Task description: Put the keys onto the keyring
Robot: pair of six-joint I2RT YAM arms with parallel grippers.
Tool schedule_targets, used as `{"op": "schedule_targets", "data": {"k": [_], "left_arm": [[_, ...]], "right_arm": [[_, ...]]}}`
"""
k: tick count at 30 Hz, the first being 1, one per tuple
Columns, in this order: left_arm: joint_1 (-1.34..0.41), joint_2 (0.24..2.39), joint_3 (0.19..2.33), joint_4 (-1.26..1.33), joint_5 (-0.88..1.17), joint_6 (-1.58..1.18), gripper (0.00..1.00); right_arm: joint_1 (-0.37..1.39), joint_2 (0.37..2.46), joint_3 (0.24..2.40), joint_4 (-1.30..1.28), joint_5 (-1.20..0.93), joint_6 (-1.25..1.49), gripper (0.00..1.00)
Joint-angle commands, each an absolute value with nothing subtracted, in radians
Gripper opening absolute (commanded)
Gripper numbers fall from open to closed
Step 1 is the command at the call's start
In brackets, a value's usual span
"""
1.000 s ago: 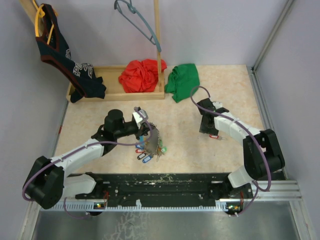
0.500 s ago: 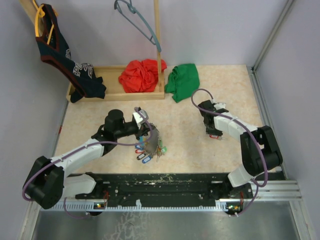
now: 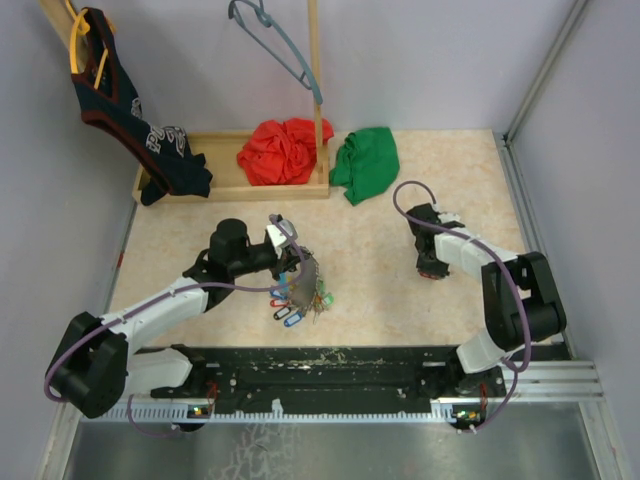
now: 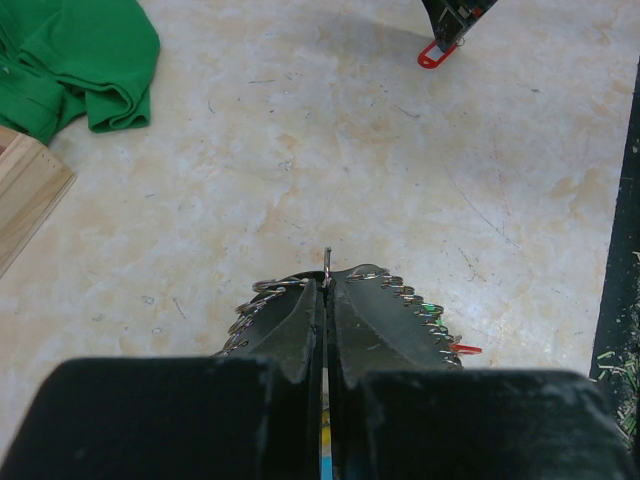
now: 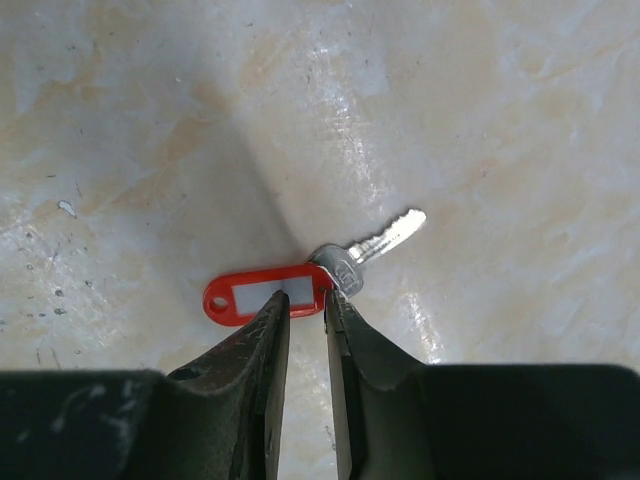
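My left gripper (image 3: 291,262) is shut on the keyring (image 3: 311,272), a grey loop held well above the table. Several keys (image 3: 297,300) with red, green and blue tags hang from it. In the left wrist view my fingers (image 4: 300,325) pinch the thin metal wire of the keyring (image 4: 326,262), with small rings fanned out on both sides. One loose key (image 5: 378,243) with a red tag (image 5: 262,295) lies flat on the table. My right gripper (image 5: 303,304) is right over the tag's key end, jaws a narrow gap apart, tips at the tag. In the top view the right gripper (image 3: 431,267) hides this key.
A wooden tray (image 3: 225,190) at the back holds a red cloth (image 3: 283,150). A green cloth (image 3: 366,160) lies beside it. A dark garment (image 3: 135,125) hangs at the back left and a blue-grey hanger (image 3: 275,40) on a wooden post. A black rail (image 3: 330,370) runs along the near edge.
My right gripper has moved right and towards the near edge, onto the red-tag key, which now lies under it. The left arm and the keyring have not moved.
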State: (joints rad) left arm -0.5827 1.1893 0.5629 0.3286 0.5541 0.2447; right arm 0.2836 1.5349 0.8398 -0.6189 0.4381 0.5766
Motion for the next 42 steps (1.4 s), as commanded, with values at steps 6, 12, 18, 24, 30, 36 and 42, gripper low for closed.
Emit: {"op": "schedule_targets", "data": {"k": [6,12,18,24,30,36,42], "left_arm": [[-0.589,1.183,0.604,0.332,0.572,0.255,0.00],[-0.590,1.184,0.606,0.331,0.571,0.255,0.00],[-0.591,1.186,0.609,0.325,0.569,0.257,0.00],[-0.591,1.182,0.613,0.318,0.571,0.258,0.00],[-0.594,1.182,0.612,0.316,0.568,0.259,0.00],[-0.595,1.178,0.612,0.315,0.560,0.262,0.00],[-0.596,1.180,0.612,0.313,0.558,0.266,0.00]], "right_arm": [[0.250,1.503,0.803,-0.582,0.396,0.595,0.09],[0.251,1.434,0.821,-0.614,0.375,0.552,0.00],[0.300,1.349,0.876,-0.672,0.328,0.489,0.00],[0.380,1.374,0.968,-0.819,0.300,0.527,0.00],[0.391,1.371,1.019,-0.839,0.379,0.539,0.00],[0.391,1.404,1.084,-0.866,0.328,0.470,0.00],[0.421,1.437,1.050,-0.997,0.250,0.436,0.00]]}}
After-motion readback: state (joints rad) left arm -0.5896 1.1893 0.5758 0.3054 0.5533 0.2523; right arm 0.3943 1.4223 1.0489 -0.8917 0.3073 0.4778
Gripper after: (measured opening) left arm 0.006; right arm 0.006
